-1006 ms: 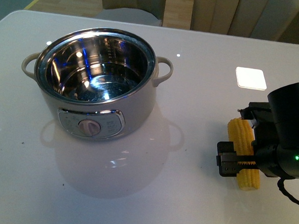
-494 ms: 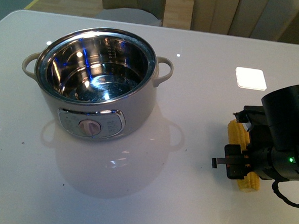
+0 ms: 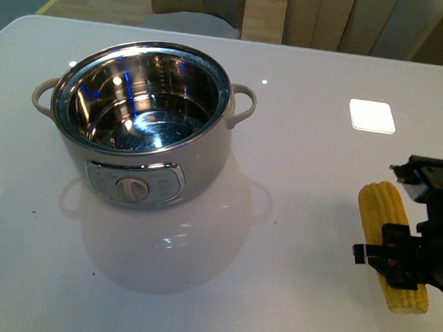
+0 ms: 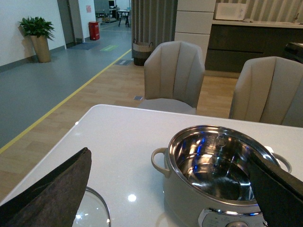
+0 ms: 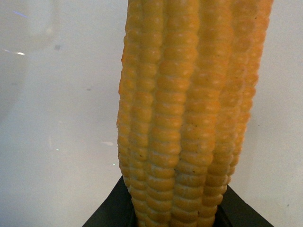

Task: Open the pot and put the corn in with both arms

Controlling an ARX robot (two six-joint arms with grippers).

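A: Where is the corn?

B: The yellow corn (image 3: 388, 214) is near the table's (image 3: 298, 140) right edge, well apart from the pot (image 3: 211, 158). The right pincer (image 3: 405, 269) grips it across its lower half. The wrist view shows black fingers pressed against both sides.

A: And the pot?

B: It stands open towards the table's left edge, its shiny steel inside showing. The left pincer (image 4: 168, 156) is spread wide, facing the pot.

1 pot (image 3: 207, 154), 1 corn cob (image 3: 381, 206), 1 tbl (image 3: 298, 140), 2 chairs (image 4: 174, 71) (image 4: 270, 90), 1 plant (image 4: 35, 26)
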